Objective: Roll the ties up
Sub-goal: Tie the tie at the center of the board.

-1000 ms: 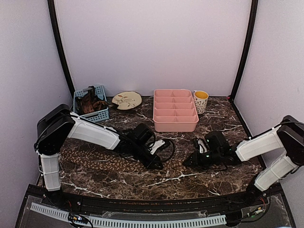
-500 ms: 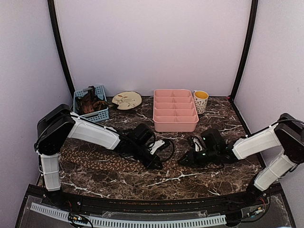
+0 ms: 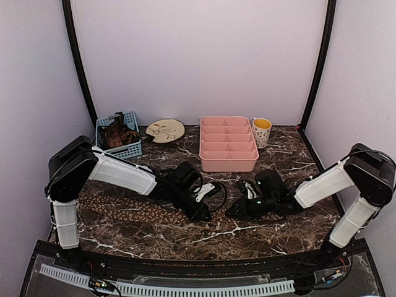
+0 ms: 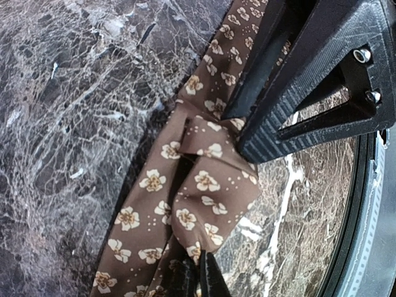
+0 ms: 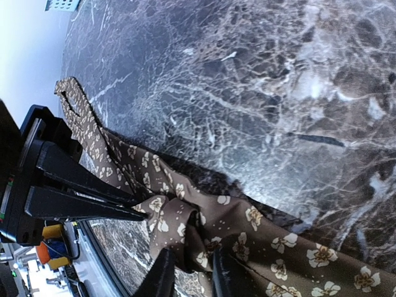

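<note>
My right gripper [image 3: 234, 211] has slid left, up to the left gripper [image 3: 203, 213]. Only the wrist views show the left pinched shut and the right still closing on the folded tie [image 4: 185, 204] end. The tie runs left-to-right across the near table [image 3: 185, 241].

The top camera sits high above and behind my bases, looking down and forward over the whole marble table [image 3: 278, 238]. From there the tie [image 3: 130, 209] is small and distant.

The camera on my left wrist hangs very close over the tie [image 4: 198, 185]. It looks past the fingers [image 4: 210, 279] of my left pincer onto the tie's fold, with my right pincer [image 4: 244, 139] reaching in from the fold's far side.

The camera on my right wrist is just as close to the tie [image 5: 247, 229]. It faces the same fold from the opposite side, with my left pincer [image 5: 141, 209] beyond it.

All three views share that fold.
</note>
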